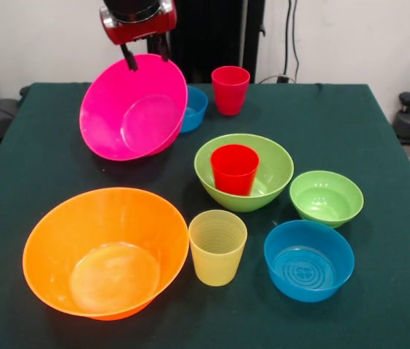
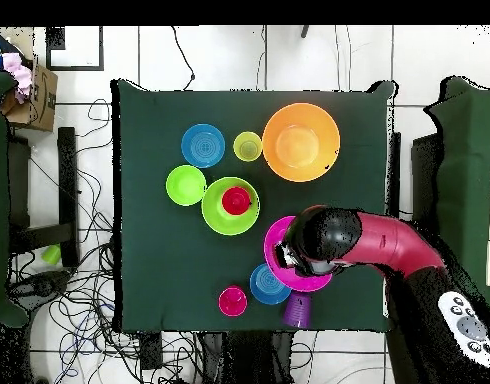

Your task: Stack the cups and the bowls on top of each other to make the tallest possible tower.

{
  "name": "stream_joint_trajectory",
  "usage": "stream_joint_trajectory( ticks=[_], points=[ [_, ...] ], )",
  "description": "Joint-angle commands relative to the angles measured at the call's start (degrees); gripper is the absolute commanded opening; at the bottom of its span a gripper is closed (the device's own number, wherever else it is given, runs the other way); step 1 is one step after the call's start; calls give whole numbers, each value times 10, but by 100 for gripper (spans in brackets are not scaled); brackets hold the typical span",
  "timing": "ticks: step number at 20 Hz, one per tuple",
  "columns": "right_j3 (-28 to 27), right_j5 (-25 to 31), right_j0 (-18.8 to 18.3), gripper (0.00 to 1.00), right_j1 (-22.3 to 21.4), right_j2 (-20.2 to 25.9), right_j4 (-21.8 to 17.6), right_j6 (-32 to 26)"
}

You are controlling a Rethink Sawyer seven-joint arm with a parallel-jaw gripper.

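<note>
My gripper (image 1: 145, 55) is shut on the top rim of the hot pink bowl (image 1: 134, 107) and holds it tilted on its side above the table's far left, its opening towards the camera. In the overhead view the arm (image 2: 329, 238) covers most of that bowl (image 2: 275, 250). The bright red cup (image 1: 234, 169) stands inside the medium lime green bowl (image 1: 278, 171) at mid-table. The large orange bowl (image 1: 105, 251), ribbed yellow cup (image 1: 217, 246) and a small blue bowl (image 1: 309, 259) sit at the front. The purple cup (image 2: 297, 310) shows only overhead.
A second small blue bowl (image 1: 193, 107) sits just behind the pink bowl, with the pinkish-red cup (image 1: 230, 89) to its right. The small lime green bowl (image 1: 326, 198) stands right of the medium one. The dark green table (image 1: 379, 131) ends near them.
</note>
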Motion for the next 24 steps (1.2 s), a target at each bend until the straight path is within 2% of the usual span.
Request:
stream_joint_trajectory(
  ticks=[1, 10, 15, 20, 24],
  points=[
    [98, -114, 35, 100, 25, 39, 24, 69],
    [136, -229, 43, 100, 74, 20, 4, 76],
    [126, -275, 63, 100, 98, -25, -43, 78],
    [128, -292, 67, 100, 106, -63, -79, 65],
    [106, -298, 78, 100, 124, -85, -101, 65]
  ],
)
